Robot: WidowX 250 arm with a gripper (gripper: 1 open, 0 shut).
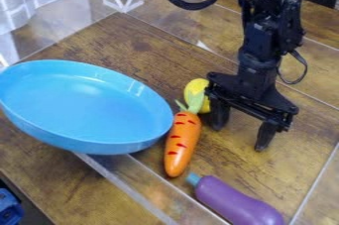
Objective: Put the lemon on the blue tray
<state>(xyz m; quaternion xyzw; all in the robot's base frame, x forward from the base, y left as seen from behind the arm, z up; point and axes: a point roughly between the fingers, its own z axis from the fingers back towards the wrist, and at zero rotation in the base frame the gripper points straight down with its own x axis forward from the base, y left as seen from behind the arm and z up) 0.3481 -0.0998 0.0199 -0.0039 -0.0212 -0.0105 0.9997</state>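
The gripper (243, 125) points down with its jaws spread wide and holds nothing. The lemon (196, 95) lies on the wooden table (133, 46), just left of the gripper, perhaps touching the carrot (179, 142), right of the blue tray (73, 105). An eggplant (236, 202) lies nearer.

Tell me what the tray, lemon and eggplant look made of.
Tray: smooth bright blue plastic by its even colour and soft sheen. Lemon: probably glossy yellow toy plastic; partly hidden by the gripper. Eggplant: likely moulded purple plastic with a shiny highlight.
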